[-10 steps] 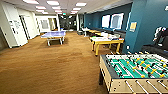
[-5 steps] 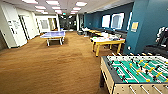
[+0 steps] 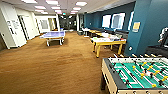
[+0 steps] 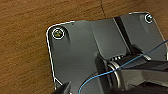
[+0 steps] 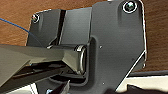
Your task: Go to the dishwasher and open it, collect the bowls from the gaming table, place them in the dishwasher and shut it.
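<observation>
The robot stands on brown carpet (image 3: 50,67) in a long recreation room, and by the look of things most of the task is still ahead. No dishwasher is in sight, so whether it has been opened cannot be judged from here. No bowl is being carried as far as the wrist views show; both look down on the robot's own dark plate with carpet behind it.

The gaming table (image 3: 108,42), a yellow-legged counter with a pale top, sits beyond the foosball table (image 3: 136,73), close against the teal wall (image 3: 147,27). Small items lie on its top, but they are too blurred to pick out as the lime-green bowl or the orange one, so what the bowls hold, if anything, cannot be told. My reading is that the collecting step has not been done.

Well beyond the foosball table and away from the teal wall, a blue ping-pong table (image 3: 53,35) stands in the open floor.

As for the fingers, neither wrist view lets me see whether they are released or clenched; I cannot tell for either arm.
</observation>
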